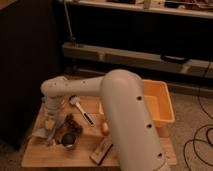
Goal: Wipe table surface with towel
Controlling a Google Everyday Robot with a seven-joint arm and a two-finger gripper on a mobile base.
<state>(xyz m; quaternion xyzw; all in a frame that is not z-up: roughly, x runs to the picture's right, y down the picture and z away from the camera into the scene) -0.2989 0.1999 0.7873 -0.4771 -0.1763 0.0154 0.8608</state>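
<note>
The grey towel (42,134) hangs from my shut gripper over the left front of the small wooden table (60,159), near its left edge. My white arm reaches across the table from the right and bends down at its left end. The gripper (50,122) points down onto the towel and holds its upper part. The towel's far part is hidden behind the wrist.
A dark round bowl (68,140) and a brown lump (73,124) sit just right of the towel. A white-handled brush (81,111), a yellow ball (105,127) and a wooden block (101,151) lie further right. A yellow bin (161,107) stands at the table's right.
</note>
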